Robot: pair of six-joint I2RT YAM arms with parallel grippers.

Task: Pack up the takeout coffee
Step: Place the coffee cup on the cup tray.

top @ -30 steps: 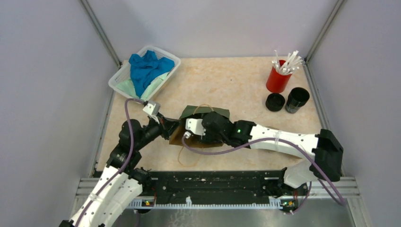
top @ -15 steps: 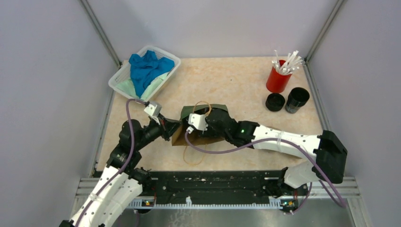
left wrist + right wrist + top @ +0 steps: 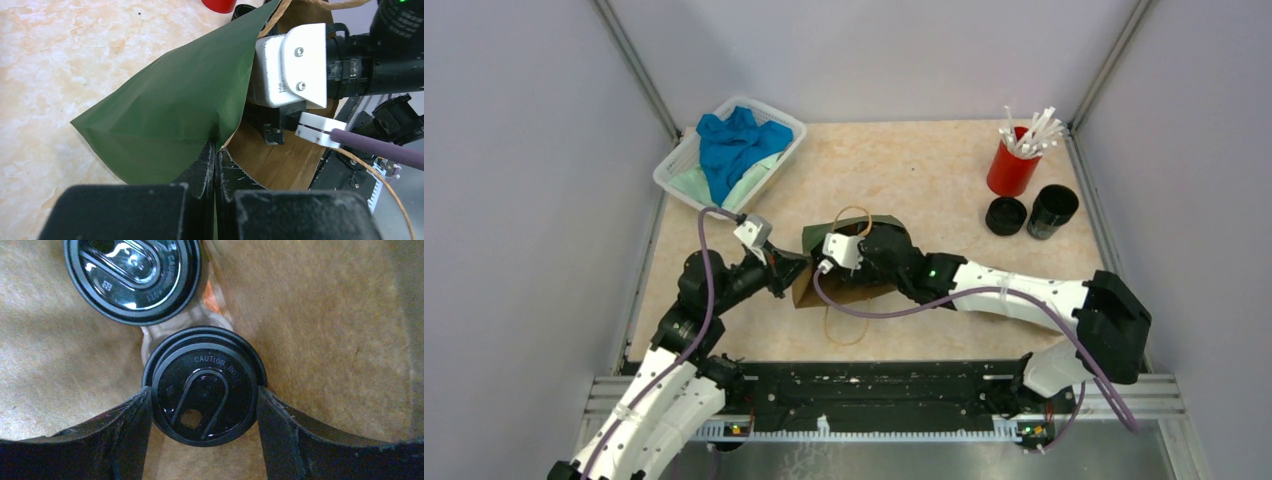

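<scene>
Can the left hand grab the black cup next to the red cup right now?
Probably not. The left hand is shut on the edge of the bag, and the black cup stands far across the table beside the red cup, past the right arm.

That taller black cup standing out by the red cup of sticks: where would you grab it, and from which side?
Best across its round rim, straight from above: the black cup stands upright with nothing over it. A low black piece sits close on its left, so the fingers would likely go on its near and far sides.
</scene>
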